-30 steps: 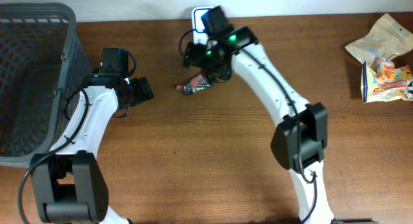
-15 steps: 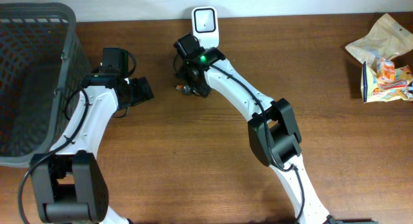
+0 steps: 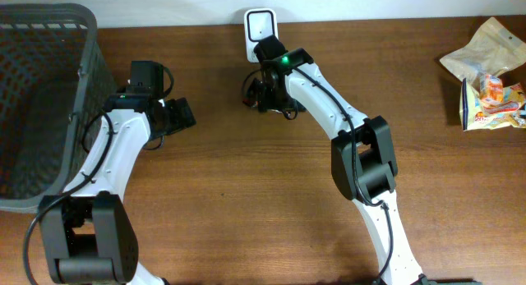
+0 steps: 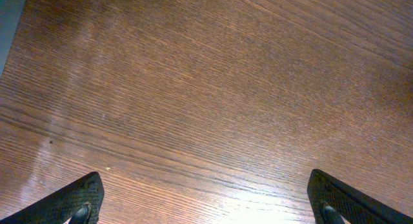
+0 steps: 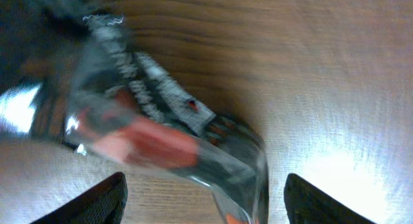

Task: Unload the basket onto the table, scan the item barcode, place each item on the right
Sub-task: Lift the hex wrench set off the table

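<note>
Gleaming silver packet (image 5: 161, 143), red patch, crimped edge

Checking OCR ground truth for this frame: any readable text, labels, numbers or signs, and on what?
No text can be read in any view.
packet, right wrist view: red and silver print, motion-blurred, unreadable.
snack bags, far right of the table: coloured print, too small to read.
scanner: no marking visible.
basket: no label visible.
</note>
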### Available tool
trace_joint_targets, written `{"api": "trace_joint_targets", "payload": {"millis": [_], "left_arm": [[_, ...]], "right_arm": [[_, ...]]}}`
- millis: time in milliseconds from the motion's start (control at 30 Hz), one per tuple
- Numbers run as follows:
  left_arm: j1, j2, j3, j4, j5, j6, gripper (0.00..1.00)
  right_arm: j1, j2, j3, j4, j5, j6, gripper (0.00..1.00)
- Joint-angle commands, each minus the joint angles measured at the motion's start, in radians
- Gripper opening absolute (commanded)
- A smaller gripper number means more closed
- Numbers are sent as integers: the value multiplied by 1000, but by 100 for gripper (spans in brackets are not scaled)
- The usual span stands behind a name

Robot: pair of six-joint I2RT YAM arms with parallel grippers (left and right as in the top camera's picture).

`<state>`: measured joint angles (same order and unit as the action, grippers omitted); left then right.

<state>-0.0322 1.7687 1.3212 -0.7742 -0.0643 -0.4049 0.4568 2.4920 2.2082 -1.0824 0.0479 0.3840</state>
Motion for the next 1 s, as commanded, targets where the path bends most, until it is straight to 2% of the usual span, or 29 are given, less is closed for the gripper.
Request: {"api": "trace_joint_targets", "payload": {"millis": [0,67,167,233,267,300,333,467,667,767,967], "left_arm": [[1,-21,11,2,-11,-6,99],[1,-21,11,2,-11,-6,99],[1,-21,11,2,-11,-6,99],[1,-21,11,2,-11,-6,99],[1,-21,11,2,-11,-6,99],[1,-21,11,2,-11,-6,99],[1,-21,11,2,-11,-6,99],[1,-21,11,2,-11,-6,99],[1,-21,11,2,-11,-6,99],[1,-21,11,2,-11,-6,99],[1,-21,11,2,-11,-6,99]], "right_arm": [[0,-40,18,28,32,-516,78],[1,-40,38,71,102,-685,85],[0,-34,38,172,109,-877,87],[0,-32,36,182,12,-931,88],[0,-32,35,177,-41,-930,84],[0,-32,34,166,-101,-930,71],[0,-32,30,155,-126,-926,62],[-1,-32,17,91,-123,-846,59],[-1,-29,17,23,-123,-845,58],[-1,-29,17,-14,-123,-771,54],[-1,-22,17,100,-123,-624,54]]}}
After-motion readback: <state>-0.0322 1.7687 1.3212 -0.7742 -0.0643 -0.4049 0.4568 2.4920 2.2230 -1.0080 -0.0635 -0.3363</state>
